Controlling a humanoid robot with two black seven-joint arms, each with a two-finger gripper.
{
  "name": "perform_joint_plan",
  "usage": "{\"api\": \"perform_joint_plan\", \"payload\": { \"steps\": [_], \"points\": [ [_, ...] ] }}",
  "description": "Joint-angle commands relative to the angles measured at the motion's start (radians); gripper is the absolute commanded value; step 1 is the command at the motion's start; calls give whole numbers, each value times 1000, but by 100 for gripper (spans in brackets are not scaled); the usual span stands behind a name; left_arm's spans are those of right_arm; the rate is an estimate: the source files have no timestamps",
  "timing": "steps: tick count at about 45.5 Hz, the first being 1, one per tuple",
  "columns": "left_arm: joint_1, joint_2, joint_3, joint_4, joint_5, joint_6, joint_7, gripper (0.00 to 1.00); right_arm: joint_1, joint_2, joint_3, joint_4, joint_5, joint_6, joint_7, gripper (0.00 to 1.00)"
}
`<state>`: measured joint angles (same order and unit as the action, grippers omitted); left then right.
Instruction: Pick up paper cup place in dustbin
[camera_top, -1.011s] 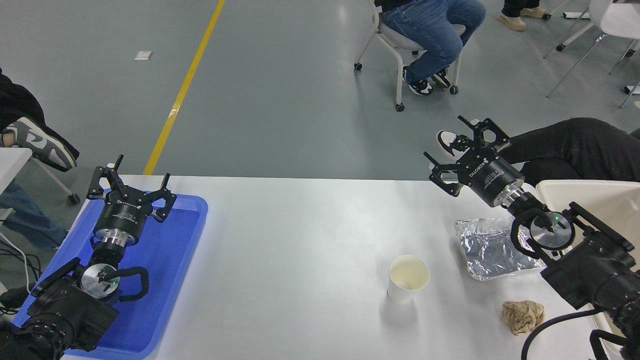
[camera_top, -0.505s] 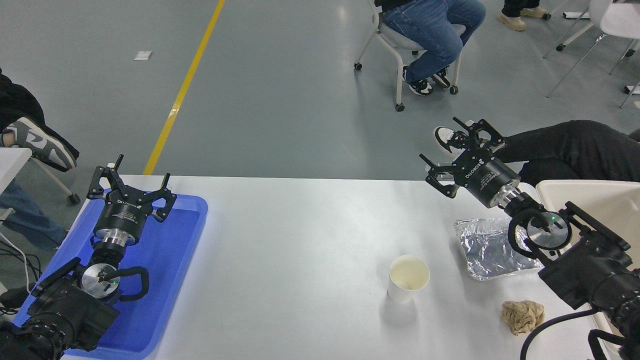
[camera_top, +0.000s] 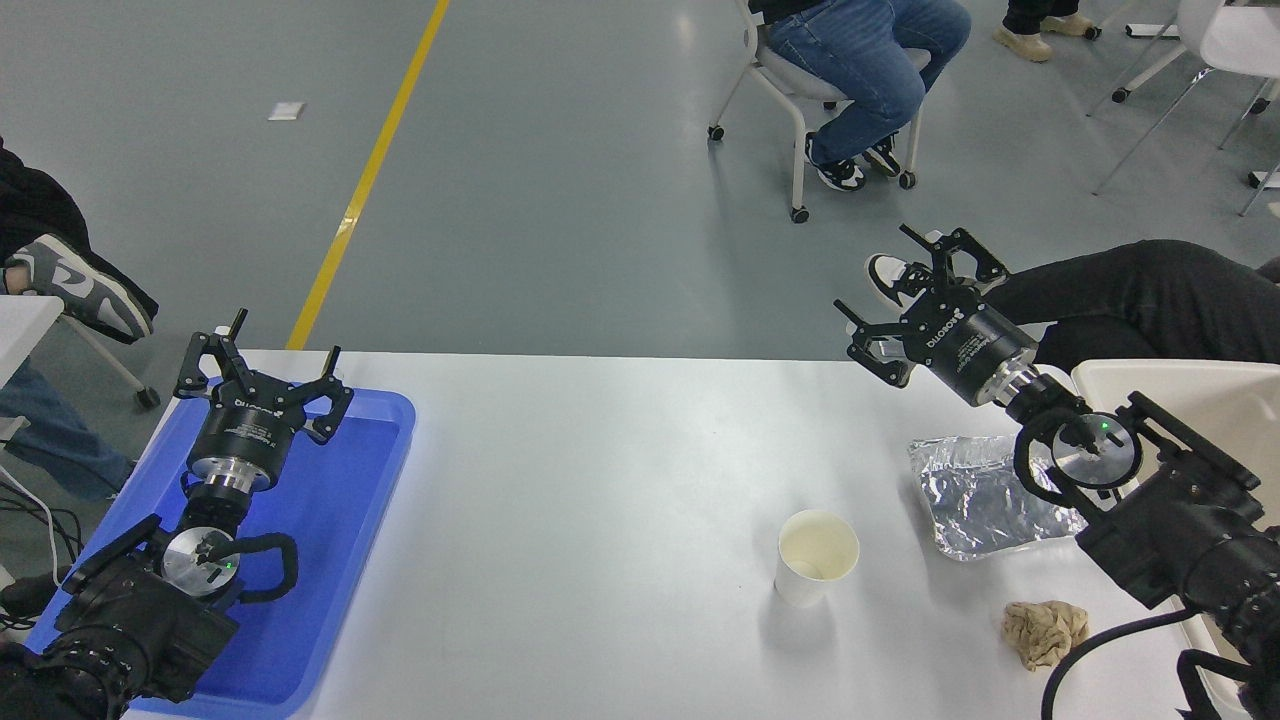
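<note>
You face a white table (camera_top: 600, 470) that spans the frame. At its left end lies a shallow blue tray (camera_top: 340, 560), running from the near edge toward the far edge. Right of centre, near you, the paper cup (camera_top: 816, 556) stands upright, mouth open upward. Farther right lies a crinkled foil sheet (camera_top: 975, 500). Nearer than the foil, a crumpled tan paper ball (camera_top: 1043, 630) rests apart from the cup.

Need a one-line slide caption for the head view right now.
Right gripper open above the table's far edge, paper cup upright and untouched, dustbin at right.
</note>
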<state>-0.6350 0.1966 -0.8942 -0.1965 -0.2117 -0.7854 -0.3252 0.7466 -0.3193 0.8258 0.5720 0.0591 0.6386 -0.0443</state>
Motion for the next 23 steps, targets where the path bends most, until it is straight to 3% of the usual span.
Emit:
{"api": "perform_joint_plan", "payload": {
  "steps": [1,16,23],
  "points": [
    [0,1,0,2,0,0,0,100,97,-98,-215,66,-13,-50,0,100],
    [0,-2,1,2,0,0,2,100,457,-218,-925,121,-18,-53,1,100],
    [0,-2,1,-1,0,0,2,100,618,-218,-1189,150,-97,-53,3,100]
  ]
}}
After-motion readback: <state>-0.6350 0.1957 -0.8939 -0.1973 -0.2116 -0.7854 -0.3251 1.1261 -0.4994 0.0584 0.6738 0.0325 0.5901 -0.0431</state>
